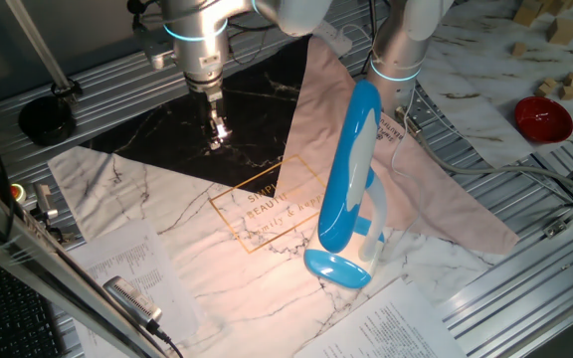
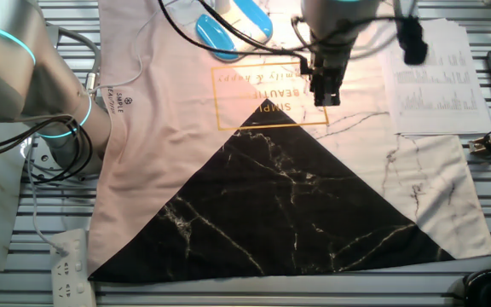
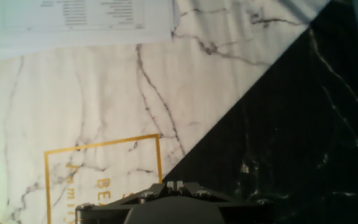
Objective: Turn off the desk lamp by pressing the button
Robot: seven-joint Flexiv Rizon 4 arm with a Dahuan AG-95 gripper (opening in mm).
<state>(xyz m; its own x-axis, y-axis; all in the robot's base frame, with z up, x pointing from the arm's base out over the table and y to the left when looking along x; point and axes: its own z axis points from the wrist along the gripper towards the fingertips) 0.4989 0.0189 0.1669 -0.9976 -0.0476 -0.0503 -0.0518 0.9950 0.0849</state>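
The desk lamp (image 1: 351,164) stands on the marble-print mat at the centre right, with its sky-blue and white oval head tilted up over a white arm and a blue oval base (image 1: 338,268). It casts a warm glow on the gold lettering beneath it. In the other fixed view its blue parts (image 2: 239,19) show at the top edge. I cannot make out its button. My gripper (image 1: 217,129) hangs over the black triangle of the mat, well to the left of the lamp and apart from it; it also shows in the other fixed view (image 2: 324,92). In the hand view (image 3: 175,184) the fingertips touch, holding nothing.
A second arm's base (image 1: 398,50) stands just behind the lamp. A red bowl (image 1: 542,117) and wooden blocks (image 1: 555,30) lie at the far right. Printed sheets (image 1: 132,264) lie at the mat's front, a black round object (image 1: 46,117) at the left, a power strip (image 2: 71,264) by the mat.
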